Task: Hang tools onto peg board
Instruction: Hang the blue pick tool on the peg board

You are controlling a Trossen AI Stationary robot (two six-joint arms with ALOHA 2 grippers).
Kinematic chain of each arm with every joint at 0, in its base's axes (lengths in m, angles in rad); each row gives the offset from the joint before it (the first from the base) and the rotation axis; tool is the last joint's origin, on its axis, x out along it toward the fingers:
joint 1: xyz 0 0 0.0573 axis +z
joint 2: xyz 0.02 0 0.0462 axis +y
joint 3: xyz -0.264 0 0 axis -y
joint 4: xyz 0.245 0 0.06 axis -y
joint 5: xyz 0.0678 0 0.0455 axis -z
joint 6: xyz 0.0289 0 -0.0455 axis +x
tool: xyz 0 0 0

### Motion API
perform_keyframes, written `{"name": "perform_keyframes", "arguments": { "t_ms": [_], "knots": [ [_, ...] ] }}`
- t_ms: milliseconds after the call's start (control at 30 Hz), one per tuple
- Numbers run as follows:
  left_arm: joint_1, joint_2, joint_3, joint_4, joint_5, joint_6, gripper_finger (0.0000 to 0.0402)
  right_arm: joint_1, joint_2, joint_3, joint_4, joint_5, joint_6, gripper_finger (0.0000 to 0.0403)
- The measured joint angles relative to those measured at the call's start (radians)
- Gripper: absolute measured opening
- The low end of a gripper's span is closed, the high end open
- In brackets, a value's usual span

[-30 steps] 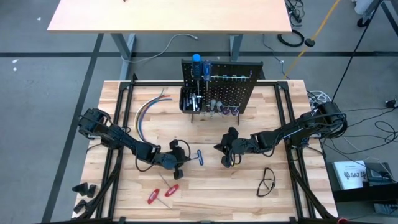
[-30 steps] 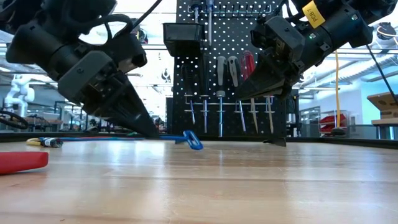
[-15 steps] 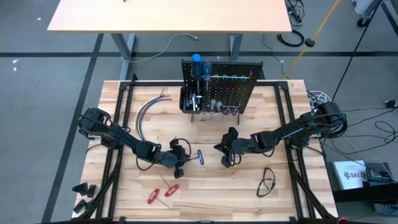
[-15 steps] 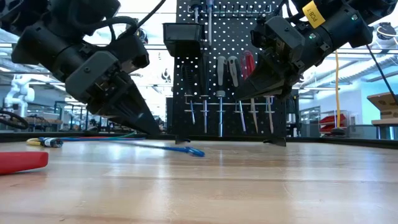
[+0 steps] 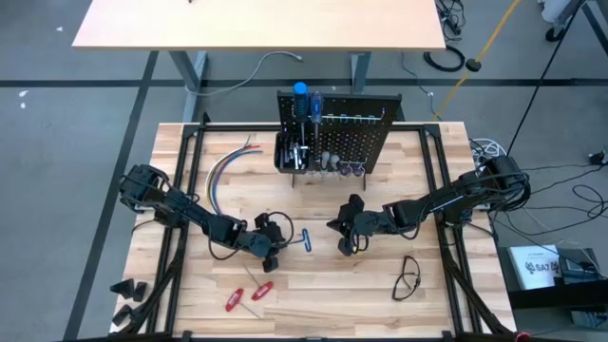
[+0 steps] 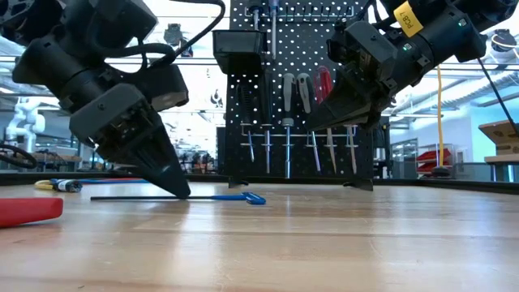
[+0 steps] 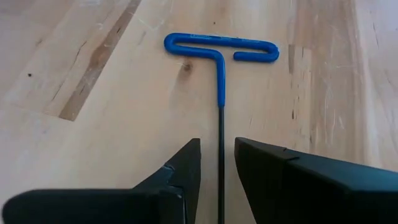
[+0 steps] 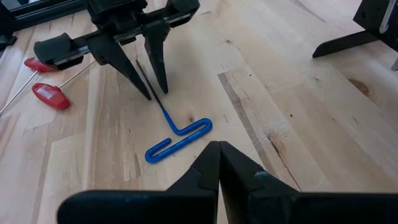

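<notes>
High view: the left hand (image 5: 273, 255) sits low over the surface (image 5: 380, 285), with the blue-handled T-key (image 5: 306, 237) lying just ahead of it.

Low view: the key lies flat, its shaft reaching under the left fingertips.

Left wrist view: fingers narrowly parted, the shaft between them, not gripped.

Right wrist view: the right hand (image 8: 217, 155) is closed and empty, just short of the key's handle.

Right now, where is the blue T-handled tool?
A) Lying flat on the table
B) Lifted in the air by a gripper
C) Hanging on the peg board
A: the blue T-handled tool lies flat on the table, its shaft between the left gripper's open fingers.
</notes>
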Motion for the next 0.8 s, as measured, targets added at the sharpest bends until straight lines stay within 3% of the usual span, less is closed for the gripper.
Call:
{"name": "perform_keyframes", "arguments": {
  "t_ms": [333,500,800],
  "knots": [
    [0.002,0.003,0.0,0.013,-0.011,0.259,0.0105,0.0,0.0,0.0,0.007,0.0,0.0,0.0],
    [0.001,0.078,0.012,0.12,-0.021,0.259,0.0105,0.0,0.0,0.0,0.023,0.0,0.008,0.0],
    [0.001,0.157,0.057,0.114,-0.042,0.166,0.0093,0.0,0.0,0.0,0.031,0.0,0.026,0.0]
  ]
}}
